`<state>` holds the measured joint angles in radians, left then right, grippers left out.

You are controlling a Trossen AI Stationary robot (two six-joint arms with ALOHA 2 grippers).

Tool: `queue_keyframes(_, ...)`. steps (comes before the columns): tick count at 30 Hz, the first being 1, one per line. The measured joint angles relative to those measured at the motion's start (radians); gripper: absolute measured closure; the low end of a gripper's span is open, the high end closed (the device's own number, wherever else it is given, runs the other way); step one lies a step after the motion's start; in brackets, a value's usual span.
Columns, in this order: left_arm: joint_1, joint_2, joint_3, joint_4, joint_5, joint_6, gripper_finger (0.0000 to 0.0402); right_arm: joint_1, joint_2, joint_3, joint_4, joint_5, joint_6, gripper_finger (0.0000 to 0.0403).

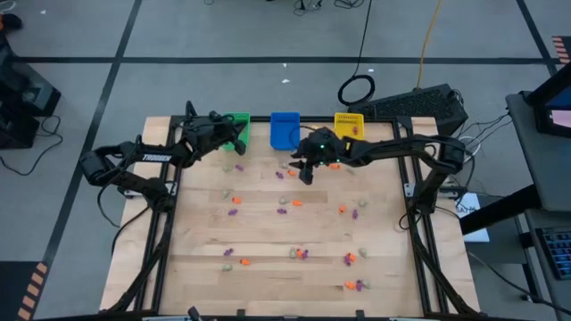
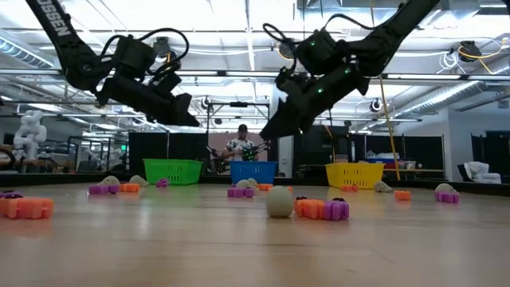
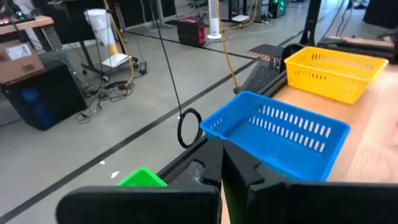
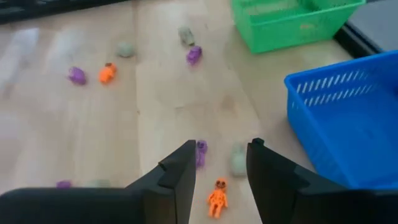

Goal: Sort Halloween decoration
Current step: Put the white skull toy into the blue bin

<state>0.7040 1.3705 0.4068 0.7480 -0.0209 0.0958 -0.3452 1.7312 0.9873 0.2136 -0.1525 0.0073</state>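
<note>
Tiny orange, purple and pale trinkets lie scattered on the wooden table (image 1: 268, 232), for instance a purple one (image 1: 234, 212) and an orange one (image 1: 297, 202). My right gripper (image 4: 221, 163) is open and raised above the table beside the blue bin (image 4: 348, 118). Seen between its fingers, an orange figure (image 4: 217, 198), a purple trinket (image 4: 201, 152) and a pale one (image 4: 238, 160) lie on the wood. My left gripper (image 3: 224, 169) is shut, held high over the table's far edge by the green bin (image 1: 239, 119). Nothing shows between its fingers.
Three bins stand in a row along the far edge: green (image 2: 171, 170), blue (image 2: 253, 171) and yellow (image 2: 355, 174). A black perforated box lies beyond the yellow bin (image 1: 350, 124). A person (image 2: 241, 146) stands far behind the table. Bare wood shows between the trinket clusters.
</note>
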Motion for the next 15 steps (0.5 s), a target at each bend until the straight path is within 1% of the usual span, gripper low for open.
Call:
queue_keyframes(3,0.000,0.000,0.000,-0.001,0.009,-0.003,0.0394,0.001,0.042,0.040,-0.046,0.024,0.001,0.0272)
queue_keyframes(11,0.000,0.000,0.000,-0.011,0.026,-0.004,0.0394,0.000,0.151,0.158,-0.132,0.026,0.013,0.0272)
queue_keyframes(15,0.000,0.000,0.000,-0.028,0.028,-0.004,0.0394,0.000,0.189,0.187,-0.159,0.027,0.032,0.0268)
